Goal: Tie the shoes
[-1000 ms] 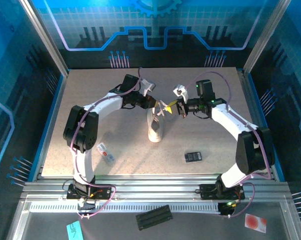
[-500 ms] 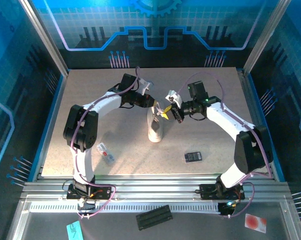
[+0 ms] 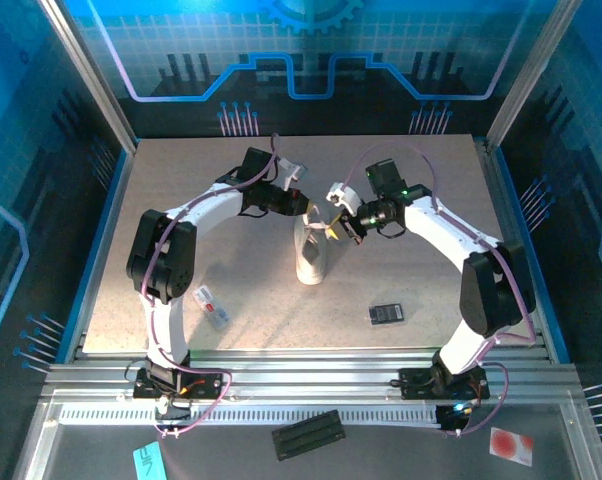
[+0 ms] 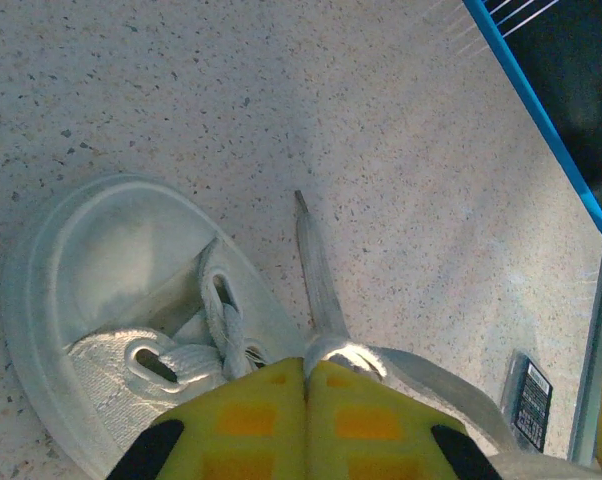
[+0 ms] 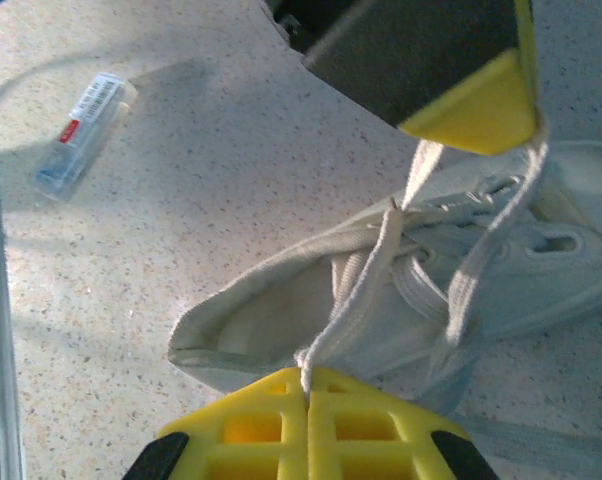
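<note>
A small white sneaker (image 3: pixel 310 254) stands mid-table, toe toward the far edge. Its toe cap (image 4: pixel 111 240) and laces show in the left wrist view, its side (image 5: pixel 381 300) in the right wrist view. My left gripper (image 3: pixel 319 212) hovers just above the shoe's far end, shut on a flat pale lace (image 4: pixel 326 310) that loops out of its yellow pads. My right gripper (image 3: pixel 339 228) is close beside it on the right, shut on another lace strand (image 5: pixel 366 290) running up to the eyelets. The left gripper's yellow fingertip (image 5: pixel 476 105) shows above the shoe in the right wrist view.
A small black rectangular device (image 3: pixel 386 313) lies on the table near the right front. A white-and-red packet (image 3: pixel 211 305) lies near the left front, also seen as the packet (image 5: pixel 81 135) from the right wrist. Blue frame rails (image 3: pixel 111 230) border the table.
The right gripper has moved down and turned. The left gripper has barely shifted. Both stay shut on laces.
</note>
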